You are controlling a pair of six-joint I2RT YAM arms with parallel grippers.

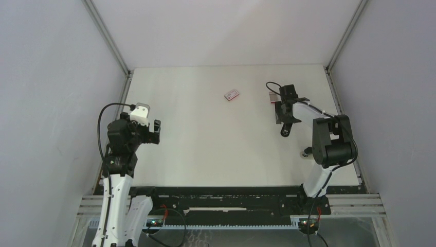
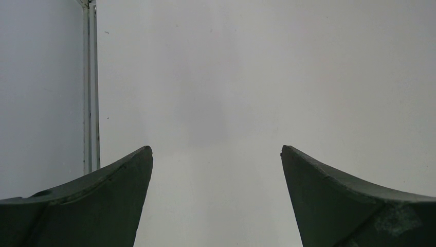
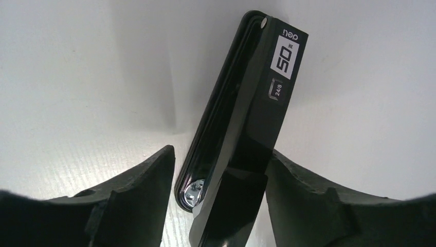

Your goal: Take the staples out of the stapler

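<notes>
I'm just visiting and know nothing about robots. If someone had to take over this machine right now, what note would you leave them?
Left gripper: open, nothing between its jaws.
Right gripper: open, jaws straddling the stapler; one finger seems to touch it, and a sliver of gap shows beside the other.
Things: the stapler lies on the table, far right. No staples are in view. A small red-and-white box lies apart from it.
Done: right arm is placed at the stapler.
Left: grip it, open it, take out the staples.

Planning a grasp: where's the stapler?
The stapler lies on the table's right, between the right gripper's fingers in the right wrist view; small red box to its left.
</notes>
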